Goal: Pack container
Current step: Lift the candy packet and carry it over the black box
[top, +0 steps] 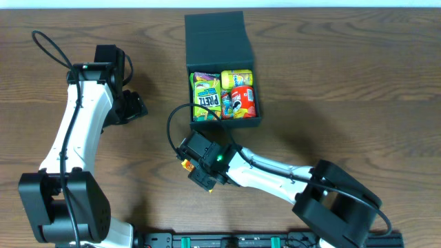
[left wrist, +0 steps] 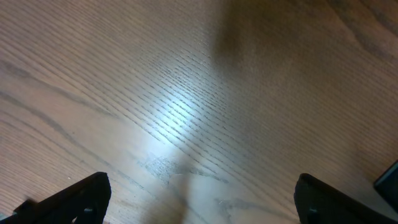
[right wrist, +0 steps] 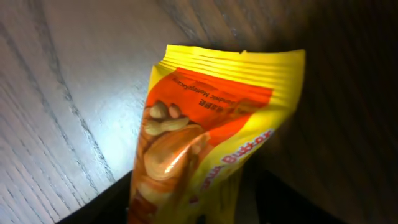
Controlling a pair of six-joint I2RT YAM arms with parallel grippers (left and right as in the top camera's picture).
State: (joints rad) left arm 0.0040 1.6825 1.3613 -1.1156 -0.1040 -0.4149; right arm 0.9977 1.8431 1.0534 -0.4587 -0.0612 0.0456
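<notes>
The dark teal-black square box (top: 222,125) stands at the top middle of the table with its flap lid (top: 216,40) open to the back. Inside are a green packet (top: 205,98), a yellow can (top: 236,77) and a red can (top: 242,101). My right gripper (top: 194,167) sits in front of the box, a little left of it, shut on a yellow and orange peanut-butter snack packet (right wrist: 205,130). A bit of that packet shows in the overhead view (top: 187,164). My left gripper (left wrist: 199,202) is open and empty over bare wood at the left.
The wooden table (top: 358,89) stretches to both sides of the box. A black cable (top: 172,127) loops from the right wrist toward the box's front left corner. The left arm (top: 76,131) stands at the left side.
</notes>
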